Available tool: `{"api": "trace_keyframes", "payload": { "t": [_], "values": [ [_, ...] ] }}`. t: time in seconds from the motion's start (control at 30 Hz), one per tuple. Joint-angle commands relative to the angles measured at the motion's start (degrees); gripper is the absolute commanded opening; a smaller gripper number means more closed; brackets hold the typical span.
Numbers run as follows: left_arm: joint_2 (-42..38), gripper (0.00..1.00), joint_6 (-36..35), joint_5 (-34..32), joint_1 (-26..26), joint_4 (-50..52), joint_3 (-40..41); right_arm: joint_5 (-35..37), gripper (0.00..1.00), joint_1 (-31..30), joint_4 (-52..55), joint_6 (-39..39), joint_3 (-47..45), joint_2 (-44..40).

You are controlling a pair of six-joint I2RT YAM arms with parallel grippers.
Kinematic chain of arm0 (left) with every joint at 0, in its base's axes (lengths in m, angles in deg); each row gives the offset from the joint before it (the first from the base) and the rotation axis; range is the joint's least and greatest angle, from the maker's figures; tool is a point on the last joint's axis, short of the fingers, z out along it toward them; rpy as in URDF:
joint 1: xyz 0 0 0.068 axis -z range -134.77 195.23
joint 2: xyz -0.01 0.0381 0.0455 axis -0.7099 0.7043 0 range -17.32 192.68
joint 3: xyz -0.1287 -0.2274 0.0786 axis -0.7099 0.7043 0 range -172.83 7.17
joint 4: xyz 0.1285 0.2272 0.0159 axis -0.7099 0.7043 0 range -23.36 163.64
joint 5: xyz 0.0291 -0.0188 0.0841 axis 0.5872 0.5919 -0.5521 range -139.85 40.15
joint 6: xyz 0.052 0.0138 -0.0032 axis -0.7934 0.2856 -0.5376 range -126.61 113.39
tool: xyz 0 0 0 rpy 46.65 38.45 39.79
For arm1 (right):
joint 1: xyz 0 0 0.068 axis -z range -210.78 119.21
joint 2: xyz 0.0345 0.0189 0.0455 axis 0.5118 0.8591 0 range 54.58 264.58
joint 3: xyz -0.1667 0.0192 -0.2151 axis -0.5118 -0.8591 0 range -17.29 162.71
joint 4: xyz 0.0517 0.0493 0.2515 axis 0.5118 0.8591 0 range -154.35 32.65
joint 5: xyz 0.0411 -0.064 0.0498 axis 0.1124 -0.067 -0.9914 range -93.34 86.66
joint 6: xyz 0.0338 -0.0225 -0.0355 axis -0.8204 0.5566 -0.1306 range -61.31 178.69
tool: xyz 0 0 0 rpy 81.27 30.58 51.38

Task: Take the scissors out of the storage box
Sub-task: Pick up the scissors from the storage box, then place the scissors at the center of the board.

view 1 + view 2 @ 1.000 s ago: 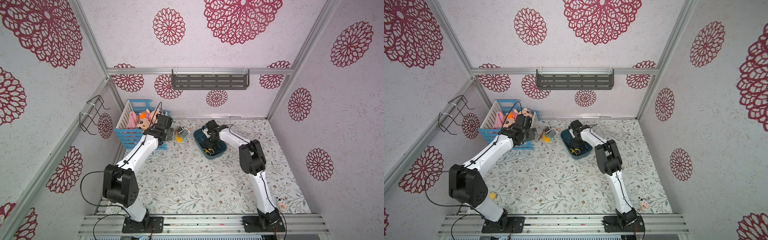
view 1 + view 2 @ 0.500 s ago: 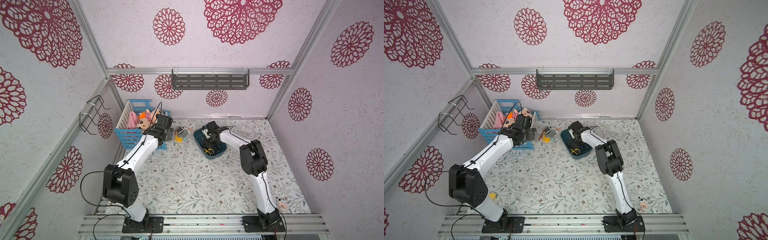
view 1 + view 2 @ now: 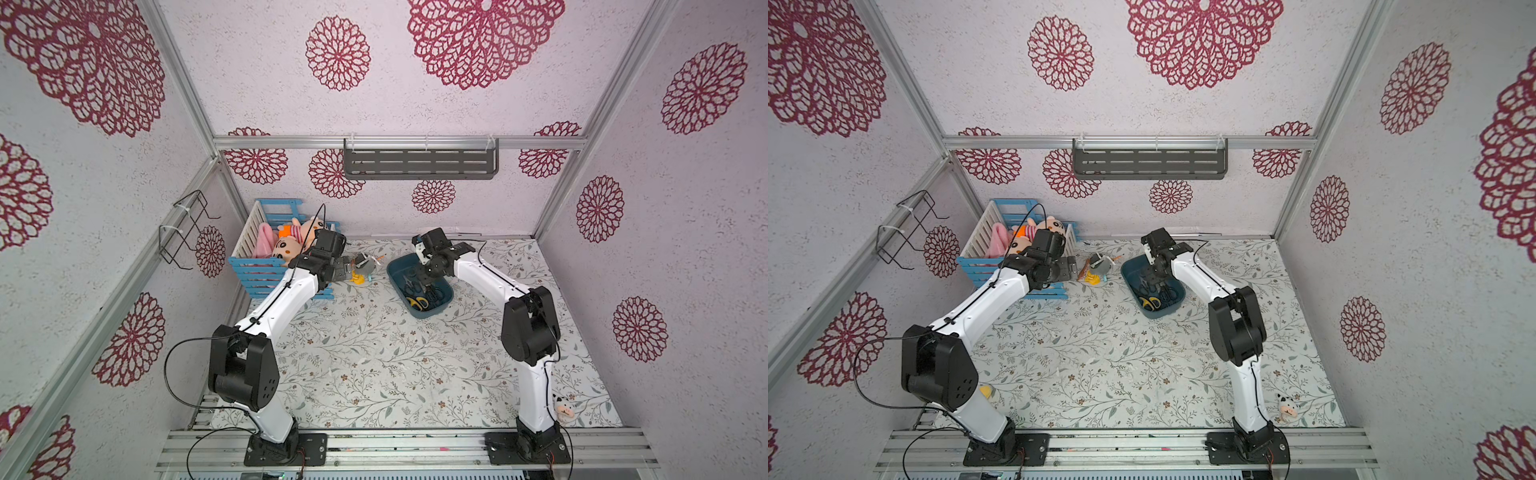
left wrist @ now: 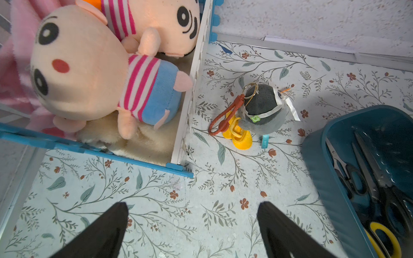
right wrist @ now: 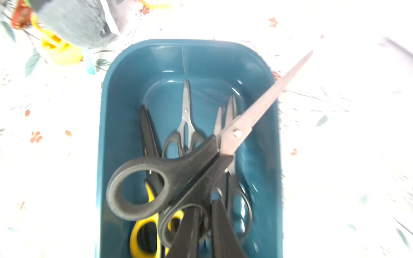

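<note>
Black-handled scissors (image 5: pixel 178 165) pinched by right pincer (image 5: pixel 205 207) over storage box (image 5: pixel 116 134); left pincer (image 4: pixel 192 204) spread.

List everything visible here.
storage box: one, dark teal, table's far middle
scissors: about six, mostly black-handled, one yellow, in box
crate: one, blue-white, far left
plush toys: at least four, peach, pink, cream, in crate
plush keychain: one, grey, between crate and box
cow plush: one, white, near right corner
shelf: one, grey, back wall
wire rack: one, black, left wall
left gripper: one, black, open beside crate
right gripper: one, black, shut on largest scissors, over box
</note>
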Motion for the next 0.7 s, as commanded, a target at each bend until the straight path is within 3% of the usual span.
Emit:
{"api": "trace_keyframes", "payload": {
  "t": [0.0,0.17,0.43,0.53,0.67],
  "values": [
    [0.8,0.97,-1.4,0.5,0.4,-0.9,-2.4,5.1,0.13,-0.5,4.5,-1.3,-5.7,-9.5],
    [3.3,0.97,-3.5,1.4,0.4,-0.2,-4.9,4.9,0.14,-1.0,2.8,-2.2,-24.4,-25.6],
    [7.0,0.97,-5.7,2.9,0.4,-0.6,-11.9,4.5,0.12,-3.2,0.2,8.2,-44.6,-42.6],
    [9.0,0.97,-7.2,3.4,0.4,0.0,-17.1,8.8,0.1,-2.9,-0.4,10.7,-50.1,-45.0],
    [11.2,0.97,-8.9,4.0,0.4,1.8,-24.0,9.7,0.09,-2.3,-0.4,12.8,-50.9,-44.5]
  ]
}}
